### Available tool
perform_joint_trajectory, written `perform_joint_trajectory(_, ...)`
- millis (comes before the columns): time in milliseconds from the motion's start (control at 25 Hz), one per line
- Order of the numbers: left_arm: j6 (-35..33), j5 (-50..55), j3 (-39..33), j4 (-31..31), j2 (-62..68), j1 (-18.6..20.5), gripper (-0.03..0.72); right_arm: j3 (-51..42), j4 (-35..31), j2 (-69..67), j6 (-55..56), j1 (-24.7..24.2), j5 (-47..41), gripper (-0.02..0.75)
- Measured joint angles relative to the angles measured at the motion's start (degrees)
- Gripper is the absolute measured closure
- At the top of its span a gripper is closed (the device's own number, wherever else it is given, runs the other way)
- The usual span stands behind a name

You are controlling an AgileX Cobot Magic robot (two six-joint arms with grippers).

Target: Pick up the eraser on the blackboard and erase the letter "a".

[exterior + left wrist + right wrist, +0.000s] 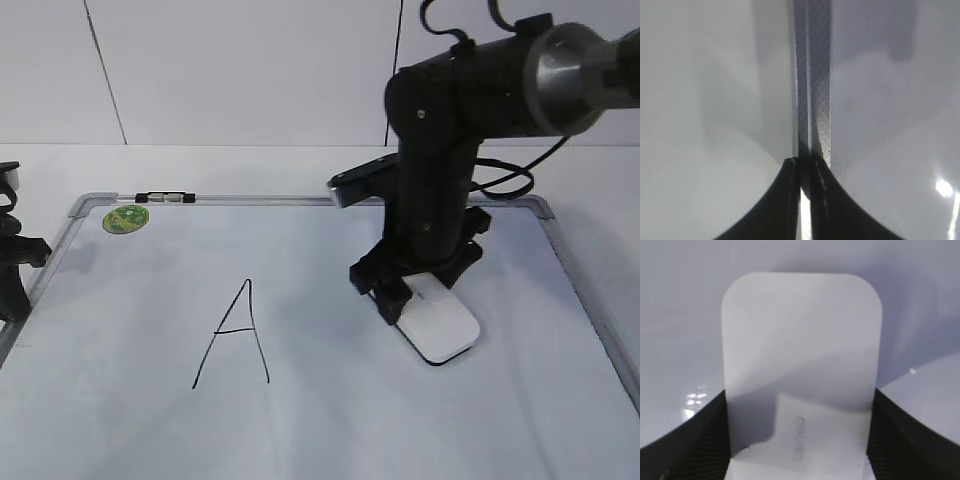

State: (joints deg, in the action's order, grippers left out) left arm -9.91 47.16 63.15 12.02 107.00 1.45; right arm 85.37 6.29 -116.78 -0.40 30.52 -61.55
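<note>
Gripping the white rounded-oblong plastic eraser point(438, 325) by its sides, the right gripper point(799, 440) is seen pressing it flat on the white dry-erase board w/ grey metal frame point(330, 420), right of the capital "A" point(233, 335). No small "a" is visible; erasing appears done or nearly so. Left gripper point(804, 200) sits closed, empty, over the frame.

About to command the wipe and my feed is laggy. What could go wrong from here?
1. The right gripper holds only one end of the eraser; under wiping pressure it could twist or slip out.
2. No lowercase "a" shows anywhere. It may be hidden under the eraser or arm, so the stroke could miss it.
3. The capital "A" sits to the left on the whiteboard; a long sweep could smear it.
</note>
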Motion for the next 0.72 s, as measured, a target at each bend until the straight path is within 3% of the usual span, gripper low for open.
perform_joint_trajectory(200,0.00,0.00,0.00,0.00,0.00,0.00,0.672,0.00,1.13,0.67,0.40,-4.95,-1.42,0.176)
perform_joint_trajectory(720,0.00,0.00,0.00,0.00,0.08,0.00,0.672,-0.25,2.13,15.68,1.71,-6.03,-8.38,0.176)
